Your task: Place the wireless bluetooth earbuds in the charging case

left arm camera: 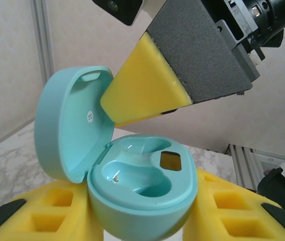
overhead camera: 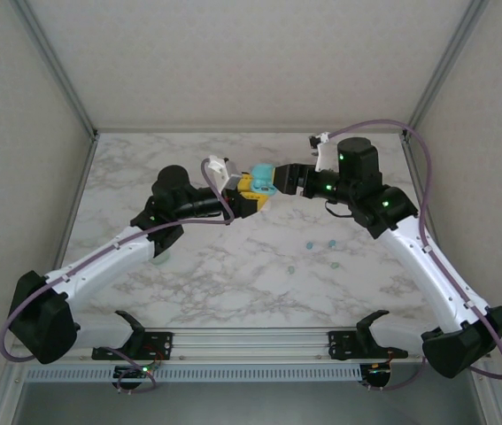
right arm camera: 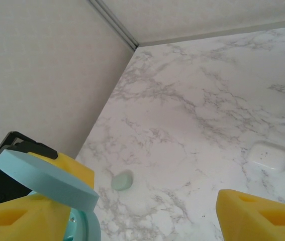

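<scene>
Marble tabletop (overhead camera: 233, 283) from above: we see the earbuds (overhead camera: 311, 242) lying loose right of centre, beside the right arm (overhead camera: 428, 257). They are well apart from the teal charging case (overhead camera: 262, 177), raised between the left claw (overhead camera: 247, 197) and the right claw (overhead camera: 279, 180).

From the left wrist, the left claw (left arm camera: 139, 218) is clamped on the case's base. The lid (left arm camera: 72, 125) is hinged up, and a yellow pad (left arm camera: 142, 95) of the right claw rests against it.

From the right wrist, the right claw (right arm camera: 139, 208) stands wide apart, gripping nothing, with the lid edge beside one finger. A white case (right arm camera: 268, 156) and a pale green case (right arm camera: 122, 180) rest on the tabletop beyond.
</scene>
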Controlling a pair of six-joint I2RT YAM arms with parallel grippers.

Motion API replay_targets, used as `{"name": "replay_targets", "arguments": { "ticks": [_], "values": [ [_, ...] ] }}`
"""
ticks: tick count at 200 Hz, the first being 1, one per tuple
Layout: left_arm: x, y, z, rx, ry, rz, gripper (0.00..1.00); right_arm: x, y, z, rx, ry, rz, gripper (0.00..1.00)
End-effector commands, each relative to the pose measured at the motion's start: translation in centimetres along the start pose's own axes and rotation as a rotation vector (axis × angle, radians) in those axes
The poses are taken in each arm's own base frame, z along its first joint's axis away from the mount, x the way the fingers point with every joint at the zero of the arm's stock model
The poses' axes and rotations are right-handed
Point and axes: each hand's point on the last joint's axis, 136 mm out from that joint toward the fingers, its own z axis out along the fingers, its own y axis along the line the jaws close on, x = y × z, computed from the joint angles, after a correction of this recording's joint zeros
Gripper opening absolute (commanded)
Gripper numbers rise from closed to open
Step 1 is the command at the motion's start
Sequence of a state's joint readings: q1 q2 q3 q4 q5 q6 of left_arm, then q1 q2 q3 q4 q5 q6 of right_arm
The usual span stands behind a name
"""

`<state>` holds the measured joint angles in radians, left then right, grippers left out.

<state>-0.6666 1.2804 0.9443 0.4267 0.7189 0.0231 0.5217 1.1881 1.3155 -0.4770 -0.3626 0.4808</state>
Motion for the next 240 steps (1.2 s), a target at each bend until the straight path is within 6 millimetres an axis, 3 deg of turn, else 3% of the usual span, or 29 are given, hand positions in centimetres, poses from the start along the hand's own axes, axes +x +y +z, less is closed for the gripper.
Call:
{"name": "replay_targets", "arguments": {
  "ticks": [1, 20, 32, 45, 61, 91, 121, 141, 176, 240],
  "values": [
    [-0.2, -0.3, -0.5, -0.027, -0.023, 0.044, 0.25, -2.2, 2.1, -3.2, -0.030, -0.107, -0.021, 0.78],
    [0.2, 0.1, -0.8, -0.059, -0.028, 0.045, 0.24, -2.2, 2.7, -5.3, -0.033, -0.146, -0.072, 0.80],
    [0.3, 0.2, -0.9, -0.072, -0.034, 0.045, 0.24, -1.8, 1.4, -6.2, 0.049, -0.157, -0.076, 0.79],
    [0.3, 0.4, -1.1, -0.087, -0.037, 0.046, 0.24, -1.1, -1.6, -7.2, 0.206, -0.150, -0.057, 0.74],
    [0.2, 0.3, -1.3, -0.092, -0.045, 0.048, 0.24, 0.7, -7.2, -8.1, 0.450, -0.094, 0.000, 0.68],
    [-0.1, 0.1, -1.6, -0.092, -0.050, 0.051, 0.24, 7.0, -16.0, -7.7, 0.683, 0.127, 0.182, 0.55],
    [-0.5, -0.2, -2.1, -0.099, -0.053, 0.059, 0.24, 12.4, -21.6, -6.3, 0.758, 0.300, 0.331, 0.41],
    [-0.6, -0.4, -2.4, -0.104, -0.052, 0.060, 0.24, 15.0, -24.9, -6.0, 0.846, 0.386, 0.405, 0.40],
    [-0.4, -0.5, -2.9, -0.122, -0.054, 0.060, 0.25, 17.4, -27.4, -4.4, 0.896, 0.503, 0.478, 0.36],
    [-0.3, -0.5, -3.0, -0.122, -0.041, 0.064, 0.25, 18.2, -28.8, -1.2, 0.851, 0.560, 0.526, 0.41]
  ]
}}
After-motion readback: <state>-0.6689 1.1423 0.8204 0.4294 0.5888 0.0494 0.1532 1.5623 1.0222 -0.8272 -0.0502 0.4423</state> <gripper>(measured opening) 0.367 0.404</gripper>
